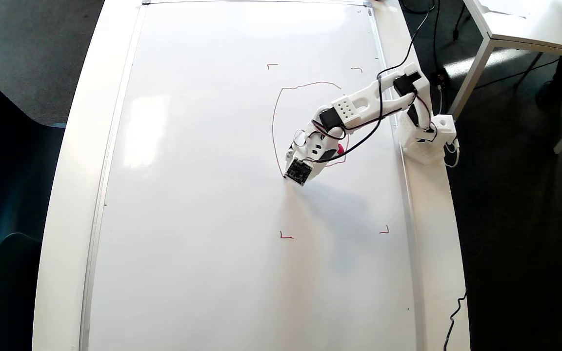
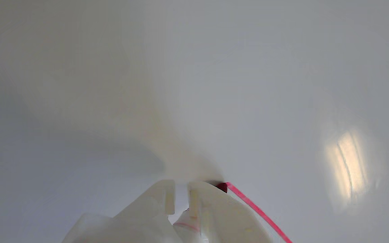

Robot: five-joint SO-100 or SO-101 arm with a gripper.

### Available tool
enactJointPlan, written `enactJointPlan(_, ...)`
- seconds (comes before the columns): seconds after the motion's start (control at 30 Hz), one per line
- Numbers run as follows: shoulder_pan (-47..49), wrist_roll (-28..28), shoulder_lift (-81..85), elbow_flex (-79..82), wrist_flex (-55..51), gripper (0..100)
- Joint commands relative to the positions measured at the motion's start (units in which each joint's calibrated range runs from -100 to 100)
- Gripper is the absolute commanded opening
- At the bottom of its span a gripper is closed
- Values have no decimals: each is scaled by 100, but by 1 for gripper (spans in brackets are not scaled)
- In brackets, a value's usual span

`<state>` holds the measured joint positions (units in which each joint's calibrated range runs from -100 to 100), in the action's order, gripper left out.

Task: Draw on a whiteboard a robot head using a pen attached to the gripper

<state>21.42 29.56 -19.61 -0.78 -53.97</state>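
We keep the gripper [image 2: 181, 194], shut beside the pen [image 2: 222, 186], pressing evenly w/ tip on the whiteboard [image 1: 203, 195] to close the robot head [image 1: 275, 122] outline.

Bright daylight, soft glare patches on the glossy whiteboard [image 1: 188, 195], arm shadow beneath, wrist view hazy, curved overhead edges

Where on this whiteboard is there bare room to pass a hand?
The whiteboard's overhead-view left half, up to its silver frame, is bare, as is the strip below the lower corner marks. It is crowded around the red outline, where the gripper sits.
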Motion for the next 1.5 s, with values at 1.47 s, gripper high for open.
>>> enactJointPlan(1.47,-783,-377,2779,2615,132,1)
